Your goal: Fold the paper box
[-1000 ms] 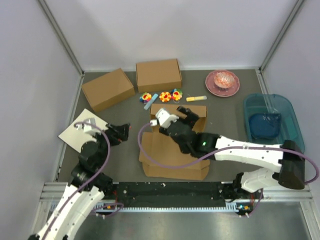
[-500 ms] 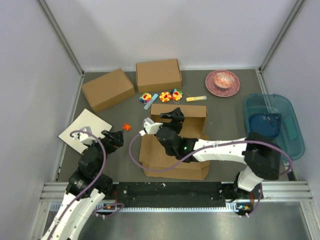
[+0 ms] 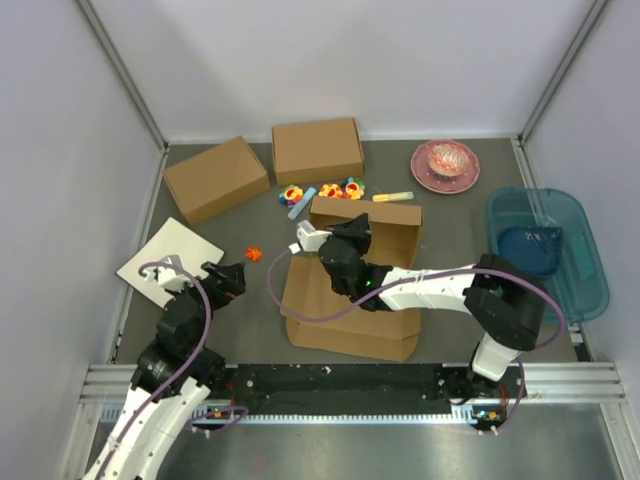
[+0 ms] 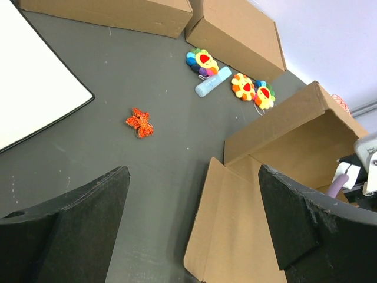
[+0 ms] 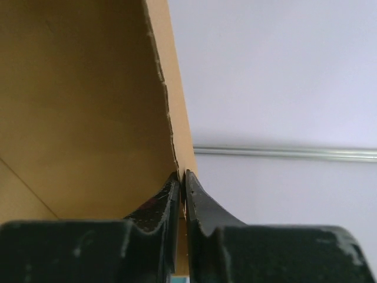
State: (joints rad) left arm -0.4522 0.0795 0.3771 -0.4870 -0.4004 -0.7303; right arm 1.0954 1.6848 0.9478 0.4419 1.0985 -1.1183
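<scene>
- The paper box [image 3: 345, 325] lies half-formed at the centre of the table [image 3: 450, 240], far wall raised.
- The right arm reaches leftward over it; the right gripper [image 5: 182, 175] pinches the raised wall's edge.
- The left gripper [image 4: 191, 194] hovers left of the box, fingers spread wide.

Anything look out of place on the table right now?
A small orange-red trinket lies alone between the white board and the paper box, apart from the flower toys farther back. Nothing looks spilled.

Lab enclosure: white panels [image 3: 330, 60], aluminium rails [image 3: 128, 80]
</scene>
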